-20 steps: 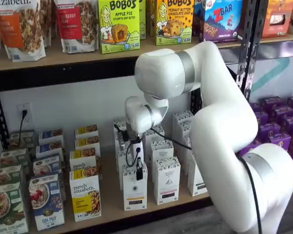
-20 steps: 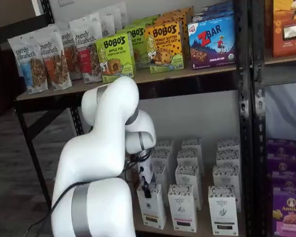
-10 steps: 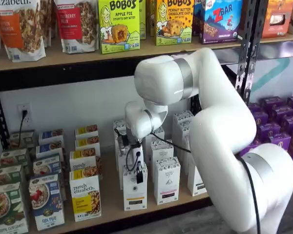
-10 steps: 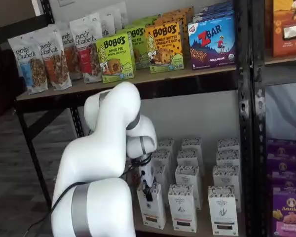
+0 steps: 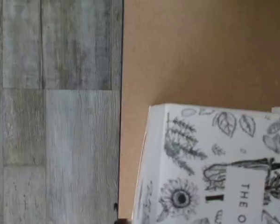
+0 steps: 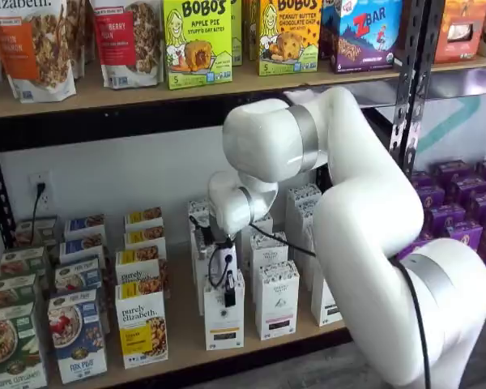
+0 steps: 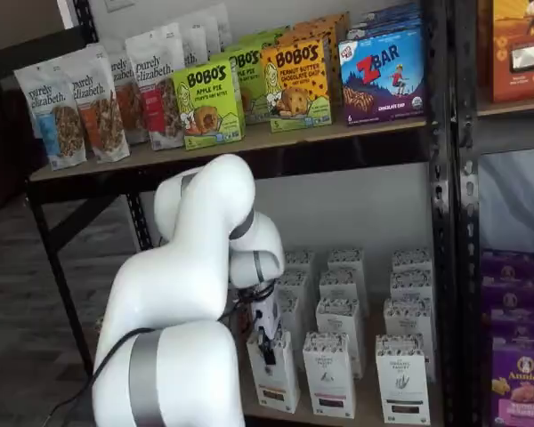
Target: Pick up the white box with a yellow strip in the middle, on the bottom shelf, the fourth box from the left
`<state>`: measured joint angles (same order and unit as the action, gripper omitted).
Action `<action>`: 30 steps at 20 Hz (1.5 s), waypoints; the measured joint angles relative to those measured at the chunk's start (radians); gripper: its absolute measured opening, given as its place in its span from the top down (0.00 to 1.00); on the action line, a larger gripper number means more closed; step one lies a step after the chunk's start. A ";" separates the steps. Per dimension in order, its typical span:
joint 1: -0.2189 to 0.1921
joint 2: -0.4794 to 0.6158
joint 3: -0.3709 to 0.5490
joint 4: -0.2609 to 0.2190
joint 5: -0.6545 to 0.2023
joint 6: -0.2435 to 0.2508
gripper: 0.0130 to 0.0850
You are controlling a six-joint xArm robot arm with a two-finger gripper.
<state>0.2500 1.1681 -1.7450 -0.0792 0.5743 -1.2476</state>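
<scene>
White box (image 6: 223,318) | on tan bottom shelf (image 6: 182,340) | grey plank floor (image 5: 51,112)

The bottom shelf (image 6: 182,324), a pale wooden board with a black front rail, carries rows of tall white boxes (image 6: 276,300) beside yellow-labelled granola boxes (image 6: 142,328) and cereal boxes (image 6: 77,334).
</scene>
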 joint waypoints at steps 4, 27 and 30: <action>0.002 0.003 -0.008 -0.011 0.014 0.011 0.28; 0.007 -0.070 0.097 -0.054 0.006 0.053 0.56; 0.008 -0.097 0.144 -0.067 -0.013 0.067 0.56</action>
<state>0.2580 1.0706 -1.6008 -0.1465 0.5609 -1.1807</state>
